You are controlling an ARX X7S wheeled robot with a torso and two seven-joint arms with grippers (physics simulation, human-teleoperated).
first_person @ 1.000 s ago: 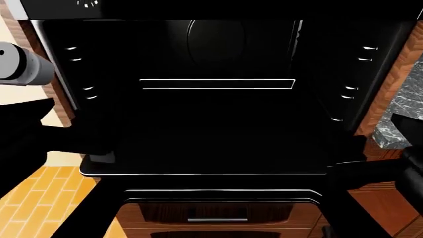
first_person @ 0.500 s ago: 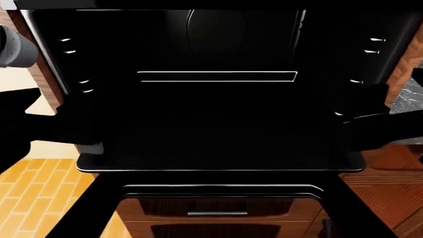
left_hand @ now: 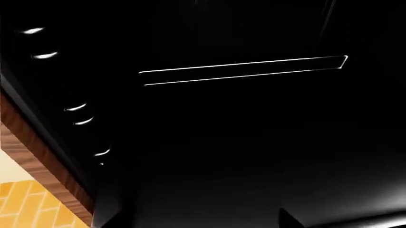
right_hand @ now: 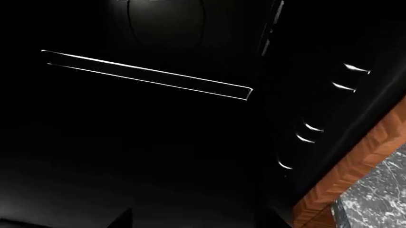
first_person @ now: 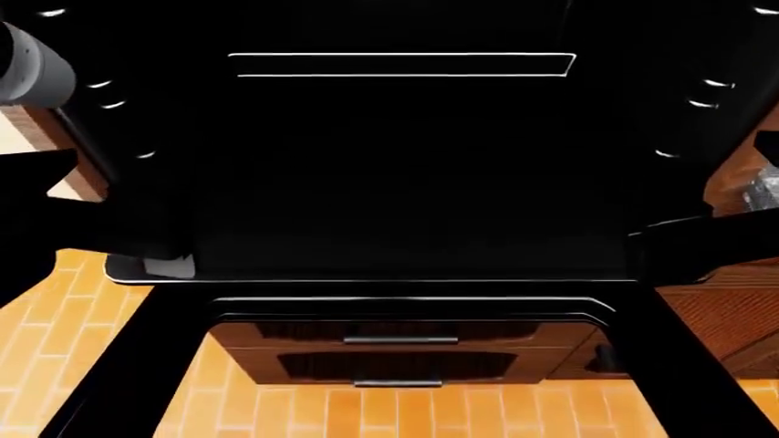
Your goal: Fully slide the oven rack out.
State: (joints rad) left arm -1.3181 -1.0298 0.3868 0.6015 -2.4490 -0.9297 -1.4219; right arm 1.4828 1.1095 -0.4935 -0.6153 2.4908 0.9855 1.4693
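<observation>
The oven rack (first_person: 389, 228) is a wide glossy black shelf, and its thin pale front rim (first_person: 389, 279) spans nearly the whole cavity. My left gripper (first_person: 164, 263) is at the rack's front left corner. My right gripper (first_person: 663, 245) is at its front right corner. In the left wrist view (left_hand: 203, 224) and the right wrist view (right_hand: 193, 224) only dark fingertips show, spread far apart over the black rack surface (left_hand: 254, 180). Contact with the rim is lost in the darkness.
The see-through oven door hangs open below the rack, its black frame bars (first_person: 122, 365) running toward me. Dark wooden drawers (first_person: 399, 339) show through it. A thin white-outlined rectangle (first_person: 402, 64) marks the back wall. Wooden cabinet sides (left_hand: 38, 166), a marble counter (right_hand: 374, 199) and orange floor (first_person: 36, 365) flank the oven.
The view has moved closer and tilted down. The gap between the rack's front rim and the back-wall rectangle has grown. Both grippers have stayed at the rack's front corners.
</observation>
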